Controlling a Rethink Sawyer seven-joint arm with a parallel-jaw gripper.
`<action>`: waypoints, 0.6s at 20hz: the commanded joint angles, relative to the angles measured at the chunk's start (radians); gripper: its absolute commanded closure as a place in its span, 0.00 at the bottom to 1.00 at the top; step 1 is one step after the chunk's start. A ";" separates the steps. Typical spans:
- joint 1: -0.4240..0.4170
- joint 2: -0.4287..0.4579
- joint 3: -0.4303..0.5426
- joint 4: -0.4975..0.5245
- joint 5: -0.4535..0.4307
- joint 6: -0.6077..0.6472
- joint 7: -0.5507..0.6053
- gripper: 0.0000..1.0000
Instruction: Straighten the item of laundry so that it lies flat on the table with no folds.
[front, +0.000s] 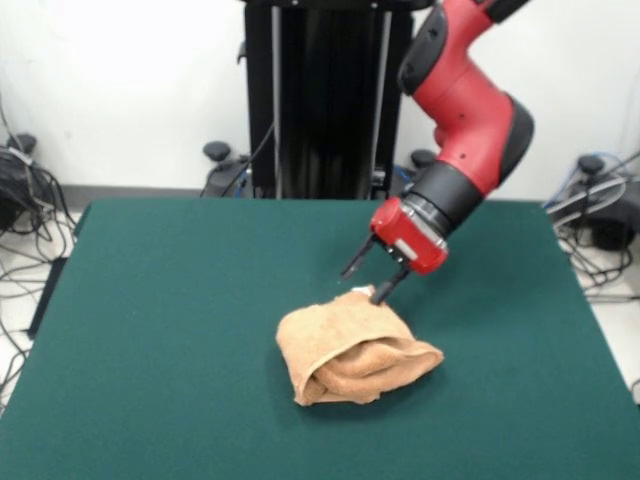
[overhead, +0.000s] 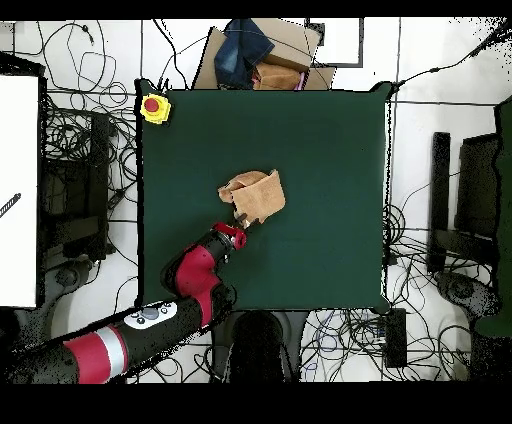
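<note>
Where the gripper (front: 373, 279) comes down at a slant from the red arm (front: 468, 110), fingers spread apart, one fingertip touching the far upper edge of the towel (front: 355, 352), the other clear of it; nothing clamped. Towel bunched in a rolled, folded heap near the middle of the green table (front: 150, 330), a curled flap along its near side. Table bare around the heap, nothing blocking approach. Seen from overhead: towel (overhead: 256, 196) just beyond the gripper (overhead: 239, 221), yellow box with red button (overhead: 154, 107) at a table corner, cardboard and dark cloth (overhead: 258, 52) past the far edge, cables across the floor (overhead: 90, 150).
</note>
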 joint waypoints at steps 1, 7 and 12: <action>0.026 0.098 0.130 -0.131 0.098 -0.002 0.115 0.00; 0.031 0.084 0.145 -0.130 0.103 0.035 0.141 0.00; 0.047 0.069 0.163 -0.118 0.116 0.054 0.153 0.00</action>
